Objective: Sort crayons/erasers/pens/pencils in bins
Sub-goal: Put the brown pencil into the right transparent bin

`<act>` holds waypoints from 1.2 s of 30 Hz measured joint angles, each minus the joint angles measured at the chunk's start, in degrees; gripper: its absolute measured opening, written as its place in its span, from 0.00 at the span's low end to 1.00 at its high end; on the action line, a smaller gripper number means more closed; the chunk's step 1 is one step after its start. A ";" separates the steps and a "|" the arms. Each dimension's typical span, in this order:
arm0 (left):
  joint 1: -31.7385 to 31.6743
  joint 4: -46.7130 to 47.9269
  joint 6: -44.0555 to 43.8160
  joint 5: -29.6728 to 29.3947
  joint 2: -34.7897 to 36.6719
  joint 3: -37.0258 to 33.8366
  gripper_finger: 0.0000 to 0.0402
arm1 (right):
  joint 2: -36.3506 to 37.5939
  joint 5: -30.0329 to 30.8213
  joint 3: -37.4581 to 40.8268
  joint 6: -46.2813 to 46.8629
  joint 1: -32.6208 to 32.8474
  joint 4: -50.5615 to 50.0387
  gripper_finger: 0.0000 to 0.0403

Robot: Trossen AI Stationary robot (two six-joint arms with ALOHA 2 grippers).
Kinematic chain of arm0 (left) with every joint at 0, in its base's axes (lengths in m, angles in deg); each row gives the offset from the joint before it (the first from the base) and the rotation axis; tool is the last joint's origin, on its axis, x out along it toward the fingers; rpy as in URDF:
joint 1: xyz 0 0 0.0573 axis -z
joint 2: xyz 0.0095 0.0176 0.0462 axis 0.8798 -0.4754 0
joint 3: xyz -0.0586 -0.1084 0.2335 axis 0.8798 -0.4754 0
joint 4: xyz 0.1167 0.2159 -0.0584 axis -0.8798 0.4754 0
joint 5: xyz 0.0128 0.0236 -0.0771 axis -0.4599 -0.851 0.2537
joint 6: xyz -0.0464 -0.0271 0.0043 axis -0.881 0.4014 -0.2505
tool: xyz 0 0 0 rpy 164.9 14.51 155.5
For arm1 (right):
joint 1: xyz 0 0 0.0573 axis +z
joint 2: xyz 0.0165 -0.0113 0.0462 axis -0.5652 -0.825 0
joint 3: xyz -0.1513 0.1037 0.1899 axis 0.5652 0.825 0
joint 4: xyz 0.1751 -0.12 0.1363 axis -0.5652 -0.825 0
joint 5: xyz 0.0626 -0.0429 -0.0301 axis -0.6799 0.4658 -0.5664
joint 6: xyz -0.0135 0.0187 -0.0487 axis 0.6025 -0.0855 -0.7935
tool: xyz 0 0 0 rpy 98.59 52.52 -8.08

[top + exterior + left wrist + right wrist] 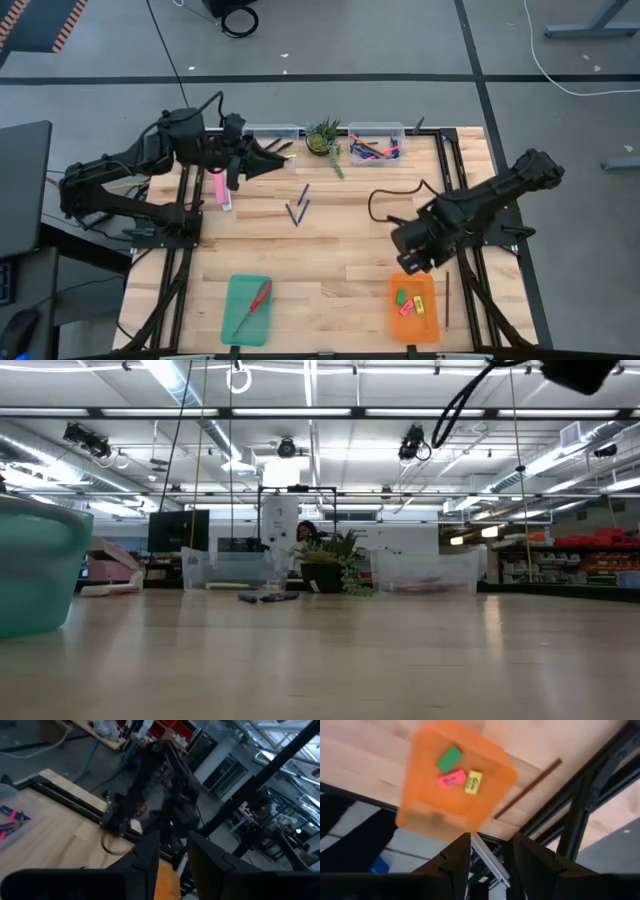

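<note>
Done: three erasers in orange tray at 5 o'clock; pens in clear tub at 12 | Left: pencils loose mid-bench | Right hand fingers apart, empty, above tray | Left hand at 11, empty, fingers slightly apart

A small potted plant stands at the far edge of the wooden bench. A long pink box lies near the left side, and a red-handled screwdriver lies nearer the front.
</note>
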 joint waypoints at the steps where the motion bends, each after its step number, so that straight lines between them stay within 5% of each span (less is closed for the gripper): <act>1: -0.40 0.00 -0.04 0.00 0.31 0.00 0.27 | 0.01 -0.20 0.35 0.32 1.09 0.25 0.39; 10: -1.33 2.50 0.16 0.00 1.29 0.00 0.27 | 4.56 -0.71 5.33 0.80 7.44 0.76 0.39; 22: -1.35 3.16 -4.37 -2.76 1.19 0.02 0.27 | 22.60 -2.52 27.51 9.29 6.42 9.16 0.39; 36: -1.11 3.56 -11.12 -6.95 1.19 0.02 0.25 | 23.43 -5.18 46.80 11.23 1.27 26.92 0.39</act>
